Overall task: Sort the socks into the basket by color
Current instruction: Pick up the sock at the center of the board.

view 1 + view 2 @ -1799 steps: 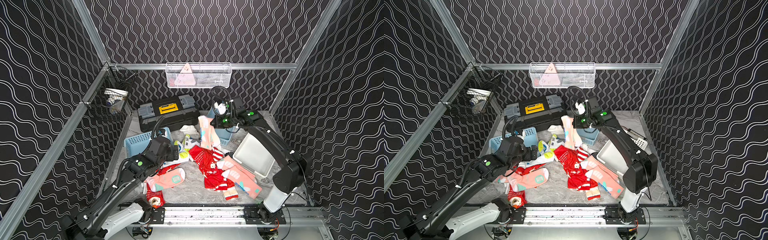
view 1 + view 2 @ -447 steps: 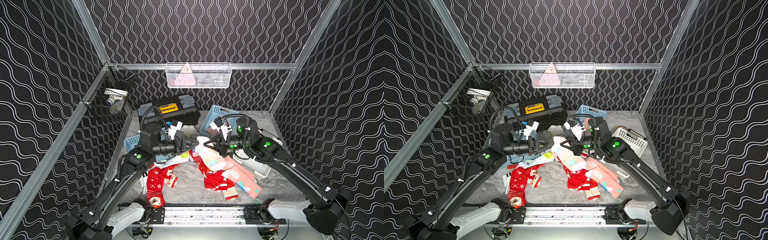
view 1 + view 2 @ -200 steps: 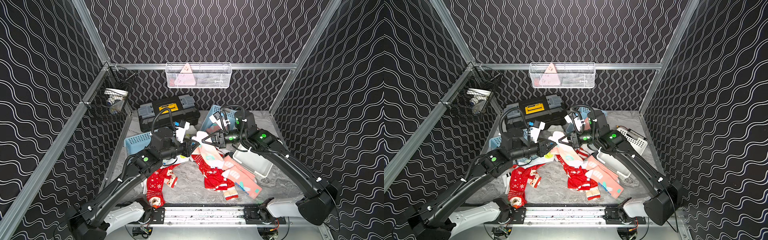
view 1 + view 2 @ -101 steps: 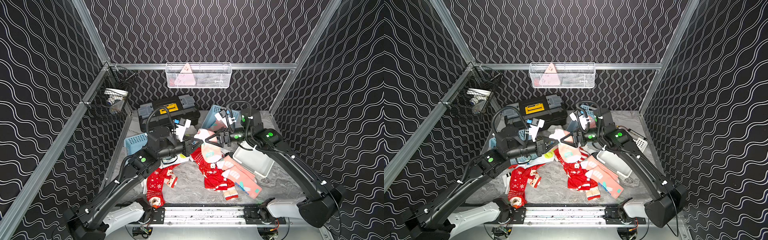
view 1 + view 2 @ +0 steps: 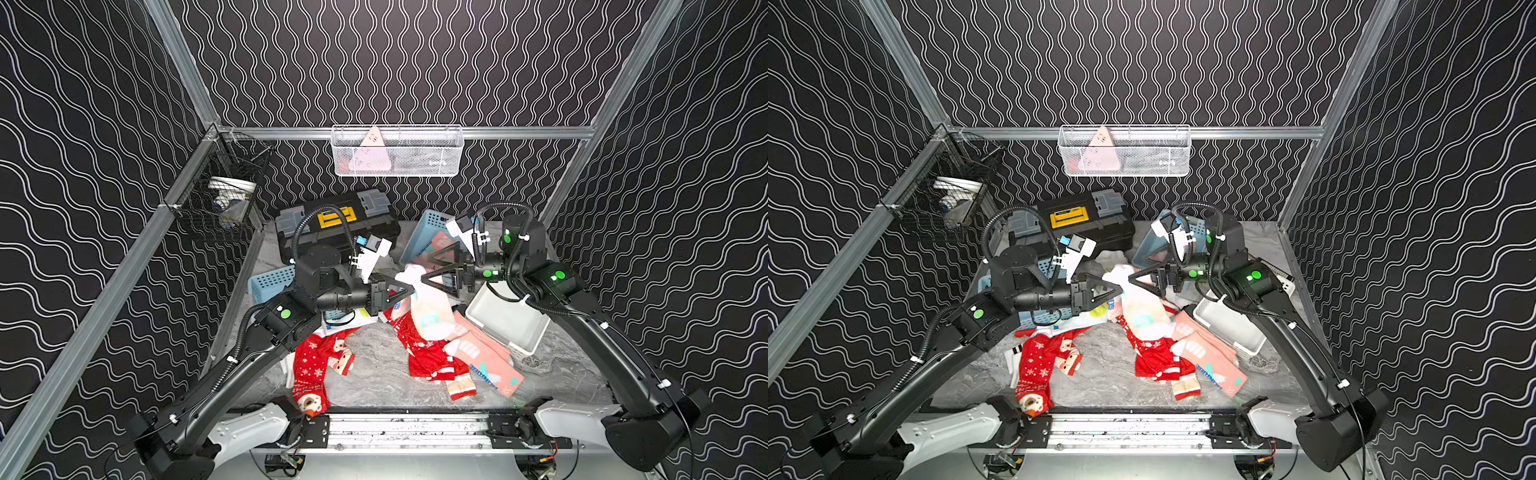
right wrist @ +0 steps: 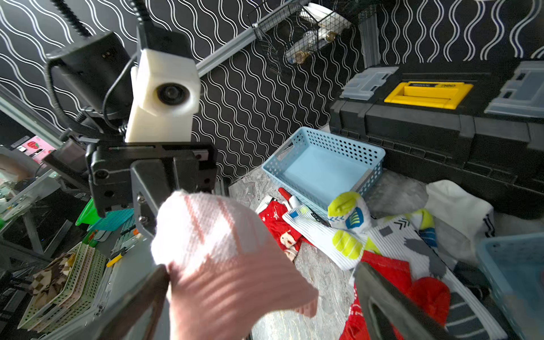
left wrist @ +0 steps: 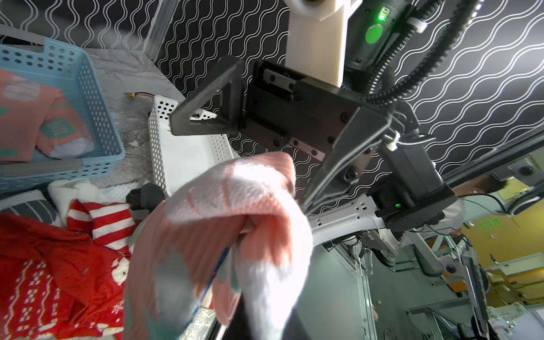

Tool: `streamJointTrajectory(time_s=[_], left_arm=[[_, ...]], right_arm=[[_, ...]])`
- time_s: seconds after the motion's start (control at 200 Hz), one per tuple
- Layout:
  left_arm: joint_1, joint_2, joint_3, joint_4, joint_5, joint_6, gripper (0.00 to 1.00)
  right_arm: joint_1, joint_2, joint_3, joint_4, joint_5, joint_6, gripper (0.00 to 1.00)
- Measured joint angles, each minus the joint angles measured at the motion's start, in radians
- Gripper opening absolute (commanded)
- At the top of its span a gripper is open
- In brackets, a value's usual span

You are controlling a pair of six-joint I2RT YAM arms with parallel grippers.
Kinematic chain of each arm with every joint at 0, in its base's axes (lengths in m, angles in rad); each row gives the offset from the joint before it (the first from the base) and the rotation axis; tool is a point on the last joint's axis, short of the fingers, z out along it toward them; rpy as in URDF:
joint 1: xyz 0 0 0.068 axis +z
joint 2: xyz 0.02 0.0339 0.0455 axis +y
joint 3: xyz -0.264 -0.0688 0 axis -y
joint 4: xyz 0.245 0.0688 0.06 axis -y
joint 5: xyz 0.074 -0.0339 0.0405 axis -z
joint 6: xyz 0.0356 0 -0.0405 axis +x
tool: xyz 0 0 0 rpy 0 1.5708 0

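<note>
Closest to the front edge, a red Christmas-patterned sock (image 5: 309, 370) with snowflakes and a small animal face lies flat on the grey marbled tabletop (image 5: 374, 374). Off to the right there's a flat salmon-pink sock with teal patches (image 5: 486, 365); it has blue lettering, too small to read. Touching it is a heap of red socks (image 5: 428, 357), so overlapped I can't count them, maybe three.

Above that heap the left gripper (image 5: 408, 286) is clamped on a salmon-pink and white sock (image 5: 432, 307) that dangles from its tips. The right gripper (image 5: 424, 269) is right at the same sock, jaws wide apart.

The white socks with neon-yellow marks (image 6: 347, 235) only show properly in the right wrist view, since from above the left arm covers most of them.

I count three baskets on the table:
- a white perforated plastic basket (image 5: 498, 320)
- a light-blue perforated basket (image 5: 270, 282), half hidden by the left arm
- a second light-blue basket (image 5: 428, 218) at the back, standing flat with pink socks inside

Furthest back is a black toolbox with a yellow handle (image 5: 374, 226).
</note>
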Motion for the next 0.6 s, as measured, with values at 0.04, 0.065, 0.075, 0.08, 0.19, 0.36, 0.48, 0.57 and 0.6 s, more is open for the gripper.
streamJointTrajectory(time_s=[0.04,0.065,0.075,0.08,0.19,0.36,0.48,0.57,0.6], left_arm=[[0.0,0.003,0.004,-0.002,0.006,0.0,0.0],[0.0,0.004,0.005,-0.003,0.01,0.0,0.0],[0.0,0.004,0.006,-0.003,0.011,0.0,0.0],[0.0,0.004,0.006,-0.003,0.012,0.0,0.0],[0.0,0.004,0.009,-0.002,0.023,0.0,0.0],[0.0,0.01,0.009,0.002,0.026,0.0,0.0],[0.0,0.011,0.009,0.007,0.026,0.0,0.0],[0.001,0.016,0.009,0.007,0.025,0.0,0.0],[0.001,0.018,0.009,0.007,0.024,0.0,0.0]], right_arm=[[0.0,0.013,0.0,0.018,-0.029,0.009,0.96],[0.0,0.019,0.0,0.026,-0.046,0.011,0.95],[0.0,0.021,0.0,0.029,-0.053,0.012,0.94],[0.0,0.022,0.0,0.029,-0.055,0.013,0.94],[0.0,0.027,-0.015,0.064,-0.136,0.048,0.84],[0.0,0.027,-0.029,0.078,-0.214,0.082,0.51],[0.0,0.027,-0.035,0.076,-0.241,0.095,0.07],[0.0,0.027,-0.035,0.067,-0.244,0.108,0.0],[0.0,0.027,-0.033,0.061,-0.243,0.109,0.0]])
